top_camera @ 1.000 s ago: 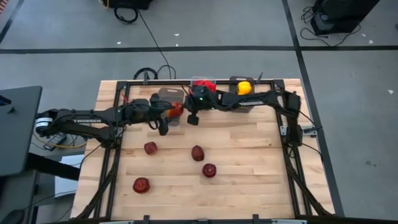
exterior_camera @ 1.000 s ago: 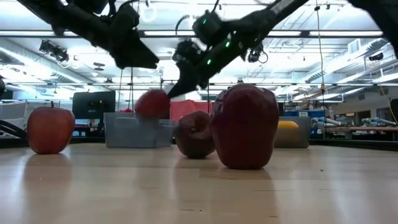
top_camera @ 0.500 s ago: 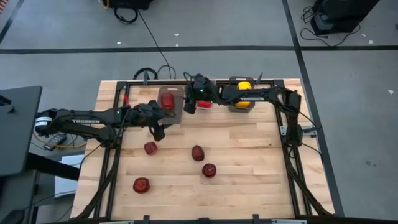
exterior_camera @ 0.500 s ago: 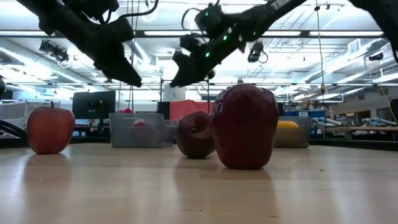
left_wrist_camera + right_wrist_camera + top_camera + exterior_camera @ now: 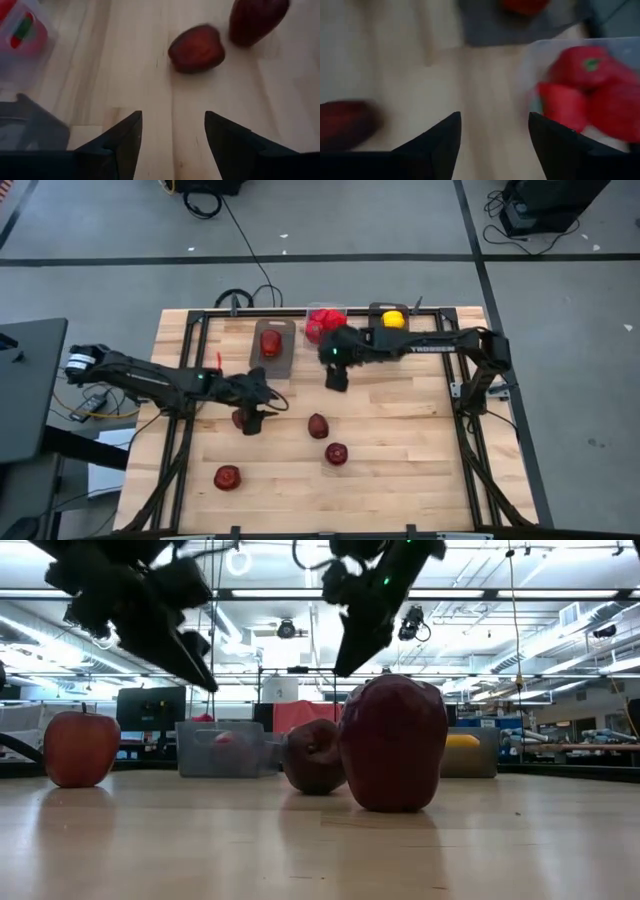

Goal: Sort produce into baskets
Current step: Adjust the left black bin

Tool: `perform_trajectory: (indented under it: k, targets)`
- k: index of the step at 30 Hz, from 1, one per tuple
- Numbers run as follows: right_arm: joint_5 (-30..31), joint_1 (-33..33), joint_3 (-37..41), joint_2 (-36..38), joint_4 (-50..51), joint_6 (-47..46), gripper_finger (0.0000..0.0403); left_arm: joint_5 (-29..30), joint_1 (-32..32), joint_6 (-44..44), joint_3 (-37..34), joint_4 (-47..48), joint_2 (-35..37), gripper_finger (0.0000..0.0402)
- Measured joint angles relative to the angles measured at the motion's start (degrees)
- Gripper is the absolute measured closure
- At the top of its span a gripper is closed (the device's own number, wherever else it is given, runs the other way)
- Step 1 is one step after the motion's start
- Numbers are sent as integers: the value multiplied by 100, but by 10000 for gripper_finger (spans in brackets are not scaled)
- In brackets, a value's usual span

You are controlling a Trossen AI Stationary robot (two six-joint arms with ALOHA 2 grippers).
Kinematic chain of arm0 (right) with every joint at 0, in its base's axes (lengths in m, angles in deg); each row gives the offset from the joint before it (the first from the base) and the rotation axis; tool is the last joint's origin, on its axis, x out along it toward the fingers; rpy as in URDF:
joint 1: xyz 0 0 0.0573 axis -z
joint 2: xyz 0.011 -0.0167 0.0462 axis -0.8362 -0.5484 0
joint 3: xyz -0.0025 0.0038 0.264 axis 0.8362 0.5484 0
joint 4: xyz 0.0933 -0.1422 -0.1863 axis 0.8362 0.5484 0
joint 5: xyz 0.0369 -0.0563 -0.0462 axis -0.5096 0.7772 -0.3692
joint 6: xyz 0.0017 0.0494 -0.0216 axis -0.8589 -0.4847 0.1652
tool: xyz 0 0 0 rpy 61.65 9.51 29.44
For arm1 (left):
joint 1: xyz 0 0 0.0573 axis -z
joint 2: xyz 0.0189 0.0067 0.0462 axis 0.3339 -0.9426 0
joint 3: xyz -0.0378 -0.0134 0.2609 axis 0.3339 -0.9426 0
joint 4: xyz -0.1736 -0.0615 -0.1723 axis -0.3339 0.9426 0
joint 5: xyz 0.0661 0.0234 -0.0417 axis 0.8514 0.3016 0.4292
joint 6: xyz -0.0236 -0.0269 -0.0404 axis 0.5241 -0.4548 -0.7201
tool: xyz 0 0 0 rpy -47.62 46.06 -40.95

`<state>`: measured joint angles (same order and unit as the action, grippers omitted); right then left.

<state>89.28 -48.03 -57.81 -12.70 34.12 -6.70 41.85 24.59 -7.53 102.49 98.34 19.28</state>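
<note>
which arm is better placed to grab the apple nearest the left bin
Left. Its open, empty tool hangs right at that apple, while the right tool, also open and empty, sits farther off near the clear bin.

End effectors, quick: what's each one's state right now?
Left end effector: open, holding nothing, above the table near the maroon fruits.
Right end effector: open, empty, beside the clear bin of red peppers.
</note>
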Motion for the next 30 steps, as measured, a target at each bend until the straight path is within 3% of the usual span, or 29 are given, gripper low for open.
perform_trajectory:
  k: [7,11,14,30]
  targets:
    - [142,-639,373,178,131,-243,181,509,-248,16,0,-570,-1151,204]
    - [255,-829,623,288,148,-539,191,701,-635,-161,0,-1346,-1547,209]
    - [376,-914,822,337,119,-699,197,596,-964,-152,0,-1681,-1680,209]
    - [796,-1048,1944,485,-298,-1475,199,534,-2629,315,0,-1575,-1670,209]
